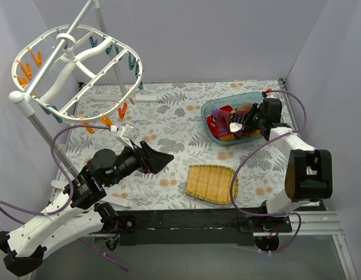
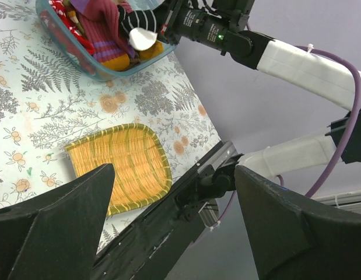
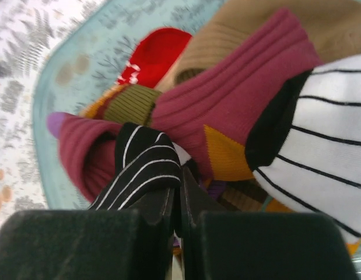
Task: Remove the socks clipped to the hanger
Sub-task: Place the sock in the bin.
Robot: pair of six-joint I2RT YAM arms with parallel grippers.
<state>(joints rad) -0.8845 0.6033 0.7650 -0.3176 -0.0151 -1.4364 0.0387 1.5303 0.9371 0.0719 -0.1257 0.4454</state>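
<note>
Socks [image 1: 227,123] are seen heaped in a teal bin [image 1: 210,106] at the right of the desk [image 1: 168,111]. They are well apart from the hanger [image 1: 93,53], which is hung at the far left with only orange and teal clips [image 1: 123,109] visible on it. The right claw [image 1: 248,121] is set low in the bin, closed, with a black-and-white striped sock [image 3: 142,160] apparently pinched at its tips. The sock's length is draped onto the pile directly beneath. The left claw [image 1: 163,158] is held wide and empty above the desk, pointed toward the bin, the hanger behind it. It is the arm nearer the hanger. A release straight down is judged to be all the pinched sock calls for.
</note>
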